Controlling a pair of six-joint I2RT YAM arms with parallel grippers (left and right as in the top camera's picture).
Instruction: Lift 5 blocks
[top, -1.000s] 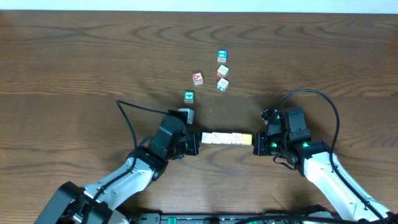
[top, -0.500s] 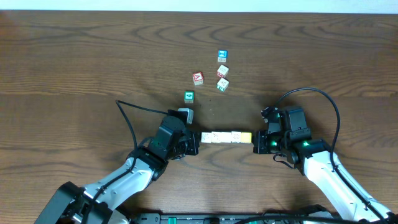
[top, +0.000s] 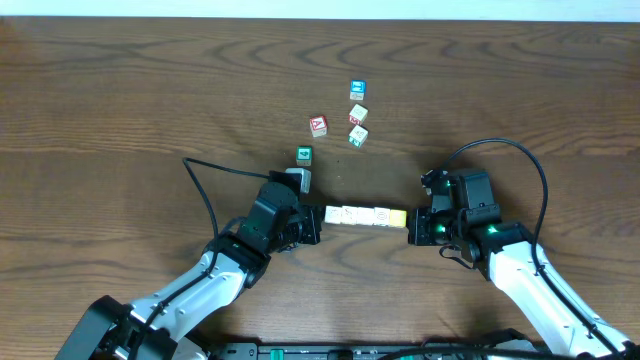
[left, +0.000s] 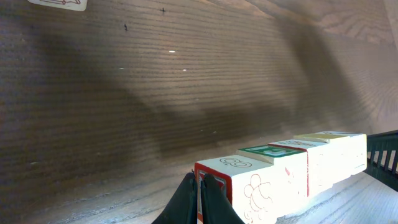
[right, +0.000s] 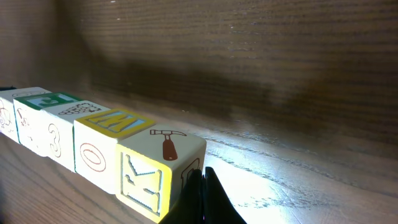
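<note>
A robotics lab bench: wood-grain table (top: 120, 90), cabled left arm (top: 215, 278) and right arm (top: 520, 268), scattered toy cubes (top: 358, 113).

Row of blocks (top: 365, 216): both ends are taken. My left hand (top: 316, 226) is at 9 o'clock and my right hand (top: 411, 226) at 3 o'clock, each with fingers together. At 6 o'clock there is bare tabletop (top: 365, 270) between my forearms, passable. At 12 o'clock there is a bare strip, then loose cubes: near pale cube (top: 358, 135), far pale cube (top: 358, 114), blue cube (top: 357, 90). At 11 o'clock: green cube (top: 304, 155), red cube (top: 318, 125). The grey thing just beside my left wrist is its camera.
</note>
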